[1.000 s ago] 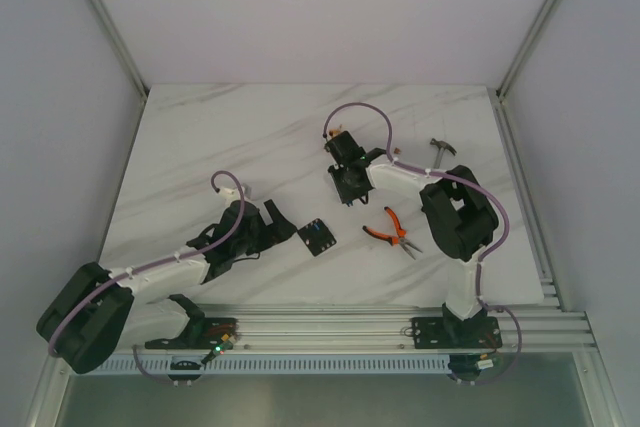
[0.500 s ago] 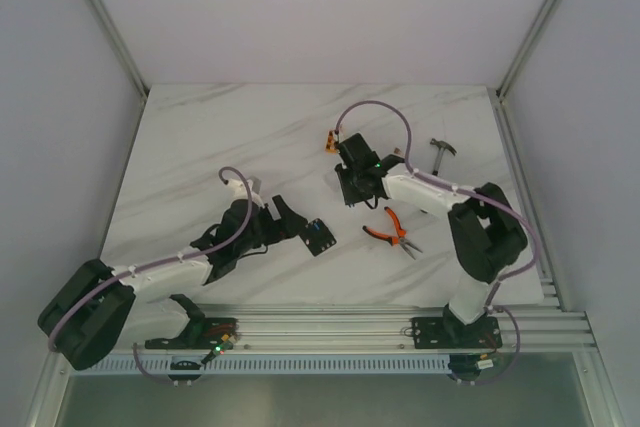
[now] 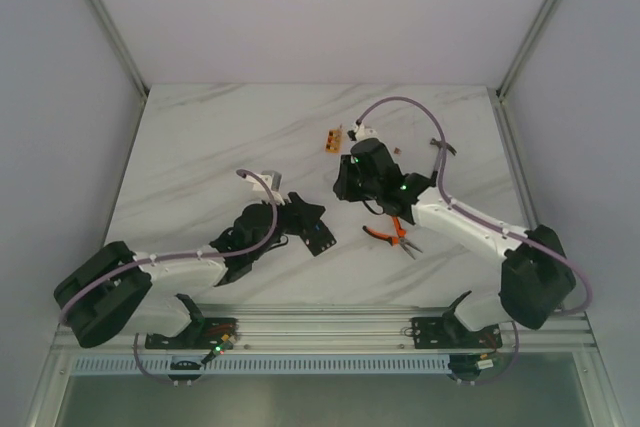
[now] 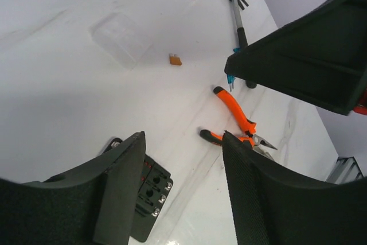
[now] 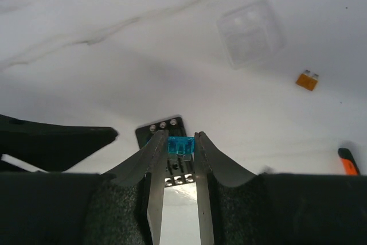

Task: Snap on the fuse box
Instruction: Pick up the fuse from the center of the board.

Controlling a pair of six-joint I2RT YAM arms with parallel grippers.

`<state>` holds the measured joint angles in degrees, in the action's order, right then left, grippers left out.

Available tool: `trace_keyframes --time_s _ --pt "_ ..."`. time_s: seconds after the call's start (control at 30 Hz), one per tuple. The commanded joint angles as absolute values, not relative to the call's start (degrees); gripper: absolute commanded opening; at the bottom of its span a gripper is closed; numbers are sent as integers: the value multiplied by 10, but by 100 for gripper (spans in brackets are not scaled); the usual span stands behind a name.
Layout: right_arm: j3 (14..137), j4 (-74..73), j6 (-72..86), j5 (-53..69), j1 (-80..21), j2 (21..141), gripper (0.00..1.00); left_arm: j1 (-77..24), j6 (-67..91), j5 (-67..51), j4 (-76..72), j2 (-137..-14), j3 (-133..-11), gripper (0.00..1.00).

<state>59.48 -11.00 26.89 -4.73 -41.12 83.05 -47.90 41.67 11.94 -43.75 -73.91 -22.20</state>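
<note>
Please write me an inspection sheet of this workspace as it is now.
Surface: white marble table, grey veins.
Job's things: fuse box flat on the table.
Clutter: pliers, hammer, orange block, clear cover, two loose orange fuses.
Hands: left hand open, nothing between its fingers; right hand shut on a blue fuse.
Cables: two looped purple cables, one per side.
Surroundings: pale walls, metal frame.

White marble table [image 3: 200,147] with grey veins, black fuse box [image 4: 146,190] with red marks just below centre, orange-handled pliers [image 3: 392,230] right of centre, turquoise fuse [image 5: 180,146] at centre, orange fuse [image 5: 307,80] at right, lilac cables [image 3: 400,102].
</note>
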Motion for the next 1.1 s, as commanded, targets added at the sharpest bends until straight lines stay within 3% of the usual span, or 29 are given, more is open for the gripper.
trace_keyframes --time_s 0.0,0.67,1.07 --pt "570 -63 321 -61 -423 798 18 -491 391 137 -531 -770 -244 63" --pt "523 -13 368 -69 -449 759 18 -511 384 142 -571 -822 -281 37" --pt "507 2 375 -63 -455 751 18 -511 384 149 -560 -827 -290 12"
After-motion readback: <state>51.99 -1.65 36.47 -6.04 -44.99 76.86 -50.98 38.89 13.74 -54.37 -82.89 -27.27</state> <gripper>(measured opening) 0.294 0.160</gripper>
